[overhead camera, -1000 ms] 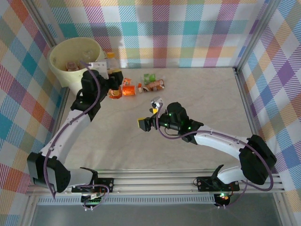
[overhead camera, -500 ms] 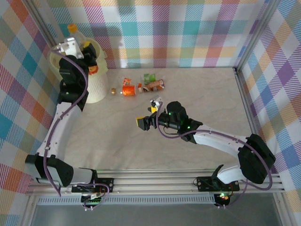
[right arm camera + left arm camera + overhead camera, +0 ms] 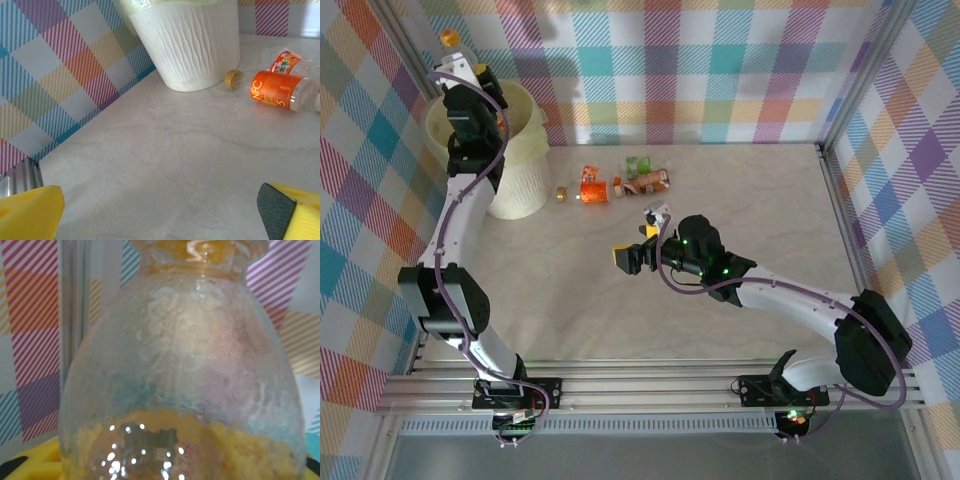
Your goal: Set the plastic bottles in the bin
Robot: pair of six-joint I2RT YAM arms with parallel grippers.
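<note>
Top external view puts the left gripper [image 3: 457, 62] high at the far-left corner, above the bin [image 3: 525, 190]. It is clenched on the held bottle [image 3: 182, 365], whose orange cap [image 3: 448, 38] points toward the checked wall [image 3: 720, 60]. From the left wrist, that clear bottle sits right against the lens, with a yellow pad [image 3: 35, 465] at its base.

The right gripper [image 3: 638, 240] is released. Its fingers are wide apart with nothing between them, well above the bare table [image 3: 750, 210] and well apart from the bin.

At least 3 more bottles lie on the table beyond it:
- an orange-labelled bottle [image 3: 590, 187]
- a green-labelled bottle [image 3: 638, 165]
- a brown-red bottle [image 3: 655, 179]

The orange-labelled bottle's cap [image 3: 561, 193] lies just beside the bin's wall.

I judge the step in hand to be the drop. The raised arm hides part of the rim, so I cannot tell whether the bottle hangs over the mouth or over the rim's far edge — that needs settling first. To do it well:
- Bring the bottle over the middle of the opening.
- Lower it toward the rim, so light plastic cannot bounce out.
- Spread the fingers fully.
- Lift straight up afterwards — a sideways exit could knock the bin.
</note>
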